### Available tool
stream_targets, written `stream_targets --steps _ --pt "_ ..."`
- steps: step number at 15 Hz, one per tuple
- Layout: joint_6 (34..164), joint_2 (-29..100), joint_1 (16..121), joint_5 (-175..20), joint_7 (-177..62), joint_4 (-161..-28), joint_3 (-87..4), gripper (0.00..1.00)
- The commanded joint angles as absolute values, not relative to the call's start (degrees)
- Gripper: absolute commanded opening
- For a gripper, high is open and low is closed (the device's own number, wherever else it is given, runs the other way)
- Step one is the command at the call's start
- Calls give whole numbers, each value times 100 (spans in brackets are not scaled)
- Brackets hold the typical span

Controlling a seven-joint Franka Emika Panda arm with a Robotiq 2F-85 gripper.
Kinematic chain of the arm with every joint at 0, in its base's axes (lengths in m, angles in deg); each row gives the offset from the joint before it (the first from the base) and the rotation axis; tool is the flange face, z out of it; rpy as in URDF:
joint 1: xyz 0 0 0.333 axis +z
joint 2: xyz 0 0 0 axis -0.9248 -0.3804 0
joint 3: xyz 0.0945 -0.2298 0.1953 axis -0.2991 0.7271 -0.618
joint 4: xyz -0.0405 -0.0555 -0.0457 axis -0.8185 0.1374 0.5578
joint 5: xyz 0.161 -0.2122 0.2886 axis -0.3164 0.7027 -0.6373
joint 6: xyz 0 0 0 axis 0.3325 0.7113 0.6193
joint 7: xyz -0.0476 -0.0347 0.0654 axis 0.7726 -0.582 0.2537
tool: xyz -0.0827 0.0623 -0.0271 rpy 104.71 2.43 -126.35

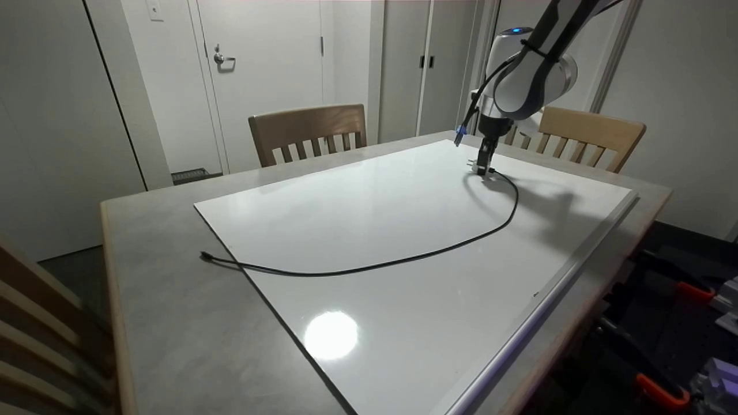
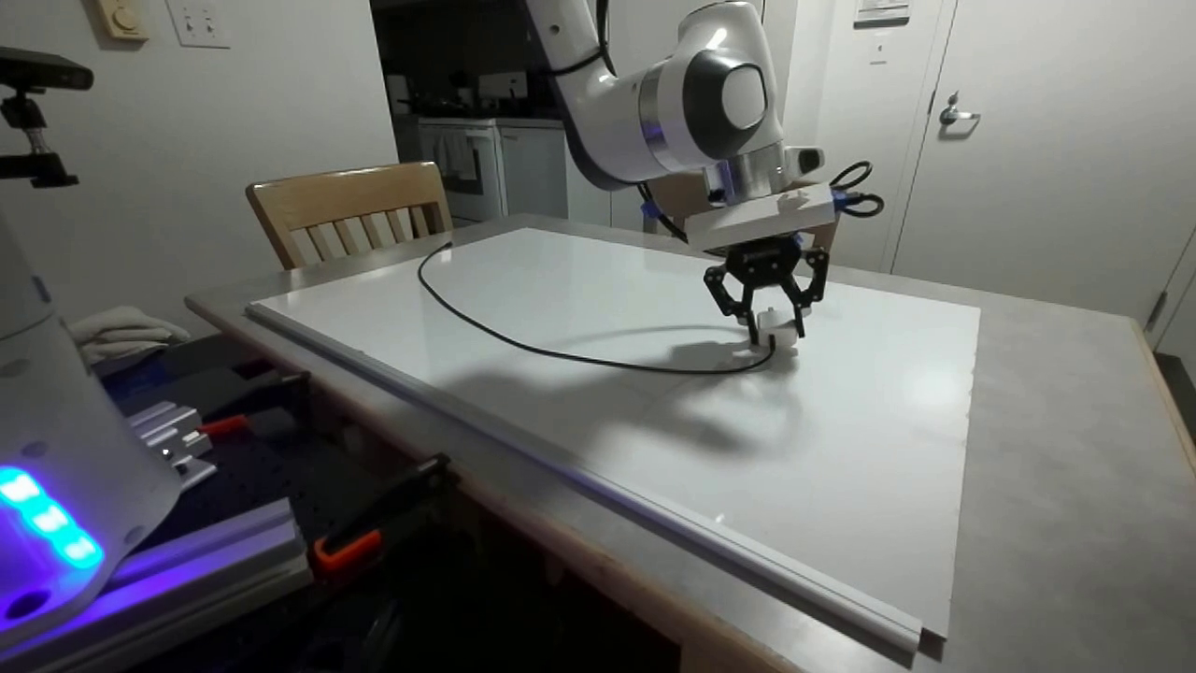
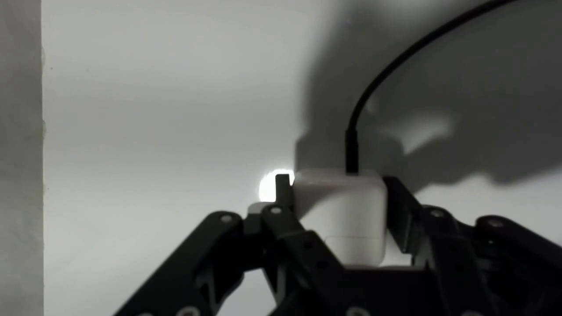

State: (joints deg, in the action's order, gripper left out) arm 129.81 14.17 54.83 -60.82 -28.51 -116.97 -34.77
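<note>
Over the white board (image 1: 357,230), near one of its short ends, the gripper (image 2: 777,333) has its fingers (image 3: 400,215) set partway apart, pressed to opposite sides of a pronged white power adapter (image 3: 342,224). The adapter is retained between them; from where I stand, contact between its underside and the board cannot be confirmed. A black cable (image 1: 314,275) is seated in one side of the adapter. It runs along the length of the board in one wide bend, then crosses the short edge farthest from the gripper. Its free connector (image 1: 206,255) rests just past that edge, on the grey tabletop (image 1: 277,357) that supports the board. A metal rail (image 2: 813,581) extends along one long side of the board. Beyond the rail, apart from the board, the robot base (image 2: 75,439) stands with its blue indicators (image 2: 49,516) lit; clamps with orange handles (image 2: 350,551) are fitted on the same side. Along the board's opposite long side stands a wooden chair (image 1: 311,124); behind the short end nearest the gripper stands a second chair (image 1: 594,127). Farther from the board, behind the wooden chair, is a white door (image 1: 262,80).
</note>
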Motion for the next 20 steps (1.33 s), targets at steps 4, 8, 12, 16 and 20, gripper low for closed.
stream_targets --steps 4,8,12,16,20 --pt "12949 1322 5577 -6146 -3374 -11599 -3310 28" --pt "13096 1332 5304 -6685 -4082 -11726 -3424 28" --pt "12974 1384 5492 -6501 -3930 -11670 -3328 53" --pt "12964 1342 5505 -6713 -4249 -11618 -3304 28" --pt "13293 1326 5337 -7388 -4884 -11691 -3436 28"
